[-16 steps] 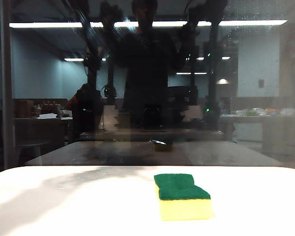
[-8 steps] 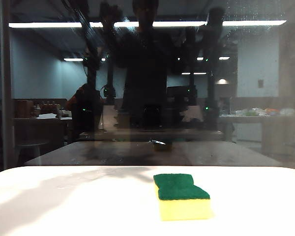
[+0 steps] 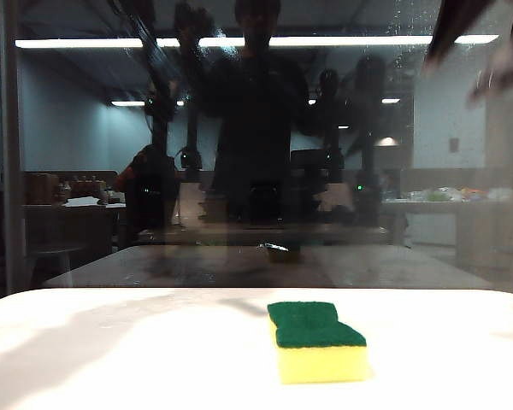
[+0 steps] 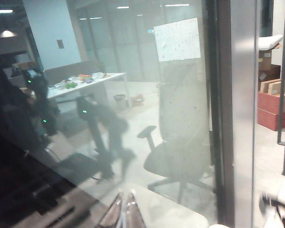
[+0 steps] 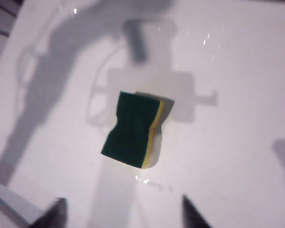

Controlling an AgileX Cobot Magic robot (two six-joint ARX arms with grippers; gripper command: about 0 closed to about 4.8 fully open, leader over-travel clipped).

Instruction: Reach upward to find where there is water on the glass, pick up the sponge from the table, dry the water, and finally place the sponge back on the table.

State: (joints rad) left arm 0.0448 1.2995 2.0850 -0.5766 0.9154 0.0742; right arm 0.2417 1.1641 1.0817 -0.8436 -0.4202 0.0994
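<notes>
Lying mid-table (image 3: 111, 359), sponge (image 3: 318, 340); right end effector (image 5: 121, 216) agape above.

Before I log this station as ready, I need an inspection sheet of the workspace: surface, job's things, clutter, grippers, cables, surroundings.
Surface: white table, shadowed, a few water drops on it.
Job's things: sponge flat on the table, green side up; glass carries fine droplets near its top.
Clutter: nothing seen.
Grippers: right gripper open, above the sponge, blurred at the exterior view's upper right; left gripper faces the glass, closed.
Cables: nothing seen.
Surroundings: dark office room, with a person reflected in the glass.
</notes>
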